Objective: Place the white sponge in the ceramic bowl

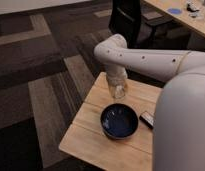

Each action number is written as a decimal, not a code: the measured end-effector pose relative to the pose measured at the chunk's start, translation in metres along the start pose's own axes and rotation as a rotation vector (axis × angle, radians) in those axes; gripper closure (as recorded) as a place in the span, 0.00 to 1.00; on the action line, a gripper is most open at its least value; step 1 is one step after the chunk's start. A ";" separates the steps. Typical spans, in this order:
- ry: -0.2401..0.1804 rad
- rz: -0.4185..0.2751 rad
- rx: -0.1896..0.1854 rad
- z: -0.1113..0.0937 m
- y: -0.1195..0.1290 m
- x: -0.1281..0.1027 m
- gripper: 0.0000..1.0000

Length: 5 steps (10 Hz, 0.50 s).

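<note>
The dark navy ceramic bowl [119, 121] stands on the small wooden table [91, 137], near its middle. My white arm reaches in from the right and bends down at the table's far side. My gripper [117, 91] points down well above the tabletop, behind the bowl and a little apart from its far rim. The white sponge does not show as a separate thing; it may be hidden at the gripper, where I see only a pale shape. The bowl looks empty inside.
A flat black device [147, 119] lies on the table right of the bowl. My white body [183, 125] covers the table's right side. A black office chair [127, 20] and a long desk [181, 15] stand behind, on patterned carpet.
</note>
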State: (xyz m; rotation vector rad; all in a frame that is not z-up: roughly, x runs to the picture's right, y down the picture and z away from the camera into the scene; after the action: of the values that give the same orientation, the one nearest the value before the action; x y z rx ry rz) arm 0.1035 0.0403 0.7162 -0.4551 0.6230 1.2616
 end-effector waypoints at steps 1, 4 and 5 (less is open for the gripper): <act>-0.001 0.014 -0.009 0.006 0.001 0.012 1.00; -0.038 0.031 -0.030 0.011 0.007 0.045 1.00; -0.041 0.025 -0.033 0.011 0.011 0.043 0.97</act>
State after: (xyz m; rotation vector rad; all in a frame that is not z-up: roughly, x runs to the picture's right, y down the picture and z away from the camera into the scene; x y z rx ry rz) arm 0.1027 0.0816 0.6960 -0.4489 0.5755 1.3034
